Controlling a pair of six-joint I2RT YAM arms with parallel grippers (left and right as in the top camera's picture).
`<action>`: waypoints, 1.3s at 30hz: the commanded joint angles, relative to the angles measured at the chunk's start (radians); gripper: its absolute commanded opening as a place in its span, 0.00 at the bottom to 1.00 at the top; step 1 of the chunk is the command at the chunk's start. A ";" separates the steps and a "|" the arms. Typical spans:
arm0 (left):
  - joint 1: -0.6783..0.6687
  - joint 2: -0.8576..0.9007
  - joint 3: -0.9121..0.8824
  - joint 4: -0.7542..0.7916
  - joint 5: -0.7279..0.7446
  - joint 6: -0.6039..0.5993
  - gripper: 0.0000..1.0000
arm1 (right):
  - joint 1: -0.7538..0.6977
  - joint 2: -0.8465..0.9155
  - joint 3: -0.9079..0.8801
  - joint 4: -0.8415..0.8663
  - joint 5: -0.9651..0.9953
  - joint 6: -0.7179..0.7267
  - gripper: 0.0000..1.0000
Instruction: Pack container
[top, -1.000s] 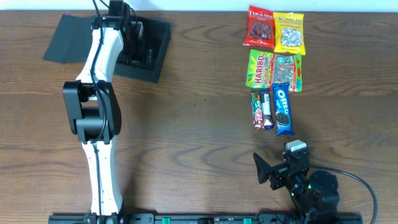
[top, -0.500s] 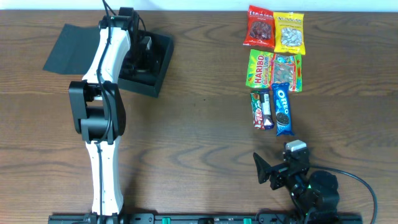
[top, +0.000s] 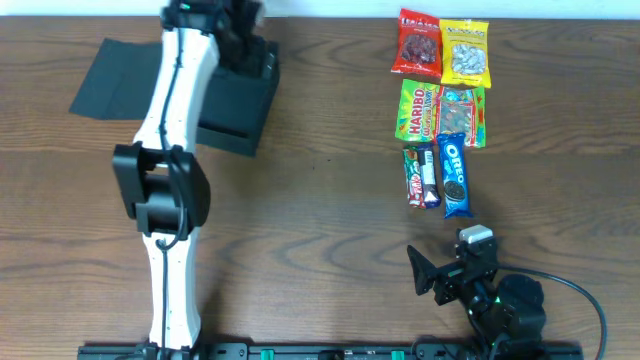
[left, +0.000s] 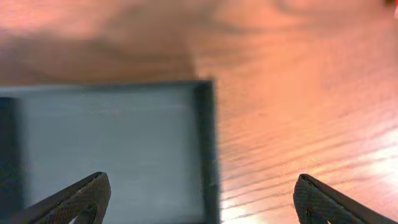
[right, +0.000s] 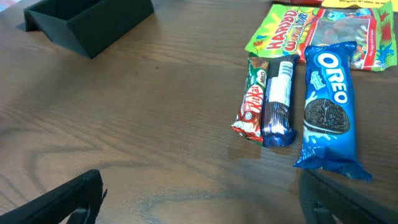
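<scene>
The container (top: 238, 108) is a dark charcoal shallow box at the far left, its flap lid (top: 110, 70) lying open to the left. My left gripper (top: 238, 14) is over its far edge, blurred. In the left wrist view the container's grey inside (left: 112, 143) and right wall (left: 209, 143) lie below my open, empty fingers (left: 199, 204). My right gripper (top: 425, 272) rests open and empty near the front edge. Its wrist view (right: 199, 199) shows the container (right: 87, 22) far off to the left.
Snack packets lie at the right: a red packet (top: 418, 44), a yellow packet (top: 466, 52), a Haribo bag (top: 417, 110), a KitKat (top: 413, 176), a dark bar (top: 429, 176) and an Oreo pack (top: 454, 177).
My left gripper has lifted out of the container and moved toward the far edge of the table. The container shifted slightly. The right arm has not moved.
</scene>
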 joint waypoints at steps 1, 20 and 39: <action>-0.031 -0.002 -0.100 0.007 0.016 0.034 1.00 | 0.009 -0.005 -0.003 0.000 0.003 -0.013 0.99; -0.114 -0.002 -0.188 0.039 -0.065 0.154 0.06 | 0.009 -0.005 -0.003 0.000 0.003 -0.013 0.99; -0.547 -0.002 -0.188 -0.283 -0.246 0.291 0.06 | 0.009 -0.005 -0.003 0.000 0.003 -0.013 0.99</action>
